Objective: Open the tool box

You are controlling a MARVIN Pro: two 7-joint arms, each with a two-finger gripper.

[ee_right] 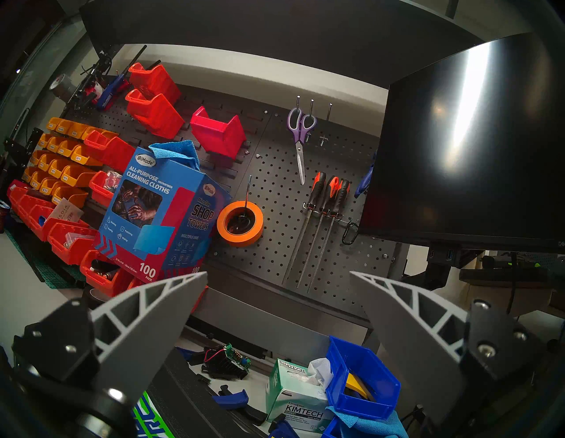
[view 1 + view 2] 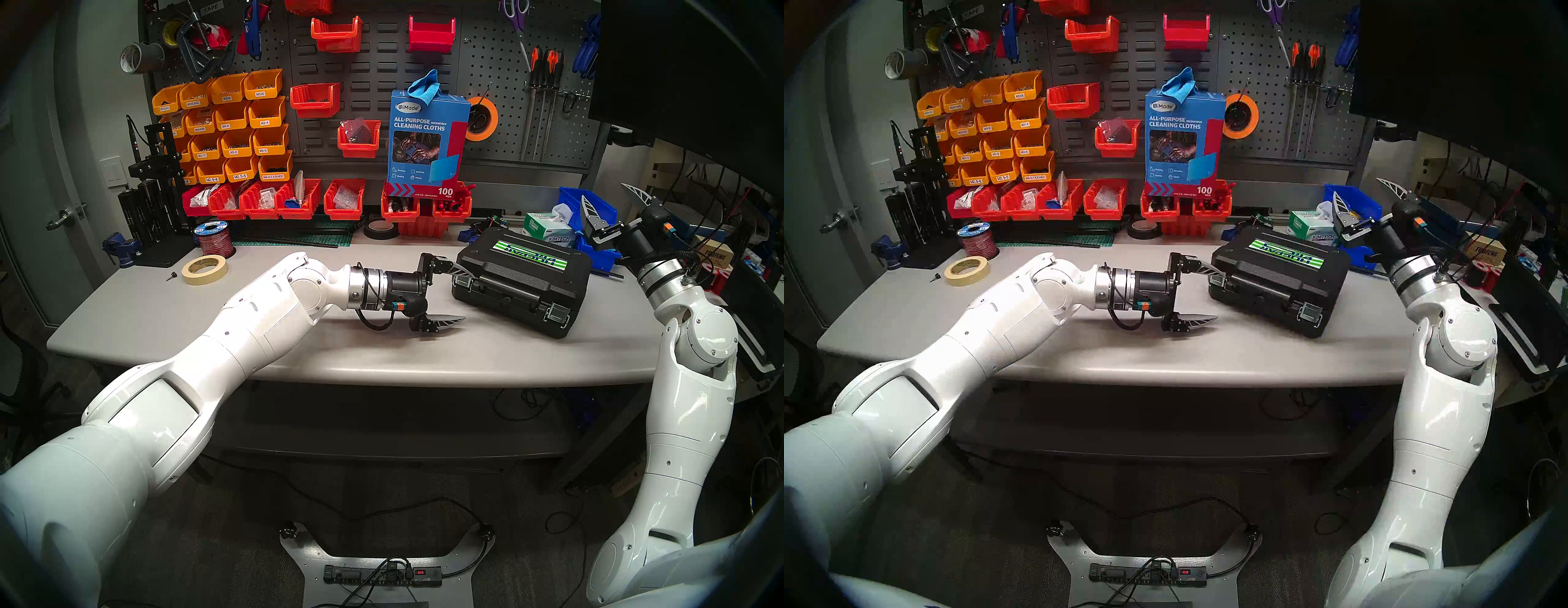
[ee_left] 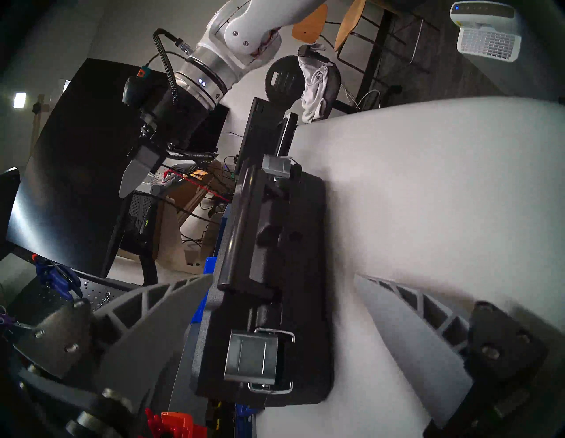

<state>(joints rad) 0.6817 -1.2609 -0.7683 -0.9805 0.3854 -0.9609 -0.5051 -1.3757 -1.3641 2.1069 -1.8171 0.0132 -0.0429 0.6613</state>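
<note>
The tool box is a black textured case with a green-white-blue sticker. It lies flat at the table's right with its lid down. Its front faces me, with the black handle between two silver latches. My left gripper is open and level just left of the box's front left corner. Its far finger tip sits by the left latch, and I cannot tell if it touches. My right gripper is open and empty, raised behind the box's far right.
A Kimtech wipes box and a blue bin stand behind the tool box. The blue cleaning-cloth box and red bins line the back. A masking tape roll and a wire spool lie far left. A dark monitor hangs at right.
</note>
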